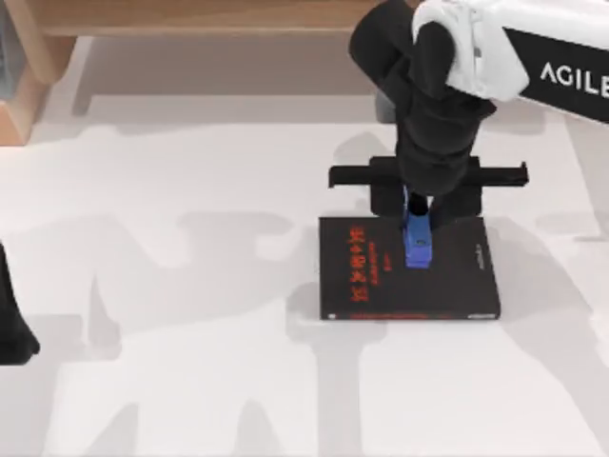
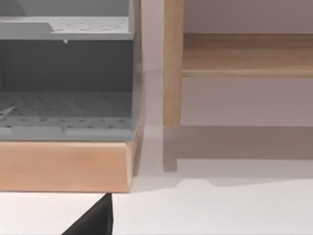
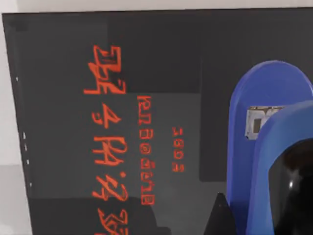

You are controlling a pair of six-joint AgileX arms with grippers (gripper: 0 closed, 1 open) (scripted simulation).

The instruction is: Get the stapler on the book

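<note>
The black book (image 1: pixel 362 286) with red lettering lies flat on the white table, right of centre. The small blue stapler (image 1: pixel 418 243) is held lengthwise above its cover near the far edge. My right gripper (image 1: pixel 419 211) reaches down from the back, its dark fingers close against both sides of the stapler's far end, shut on it. The right wrist view looks down on the book's cover (image 3: pixel 122 98), with the stapler (image 3: pixel 254 122) close up and a black finger (image 3: pixel 293 196) against it. My left arm (image 1: pixel 11 324) stays parked at the table's left edge.
A wooden frame (image 1: pixel 209 17) runs along the back of the table, with a wooden post at the far left (image 1: pixel 29 57). The left wrist view faces a grey perforated shelf unit (image 2: pixel 68 103) on a wooden base (image 2: pixel 63 166).
</note>
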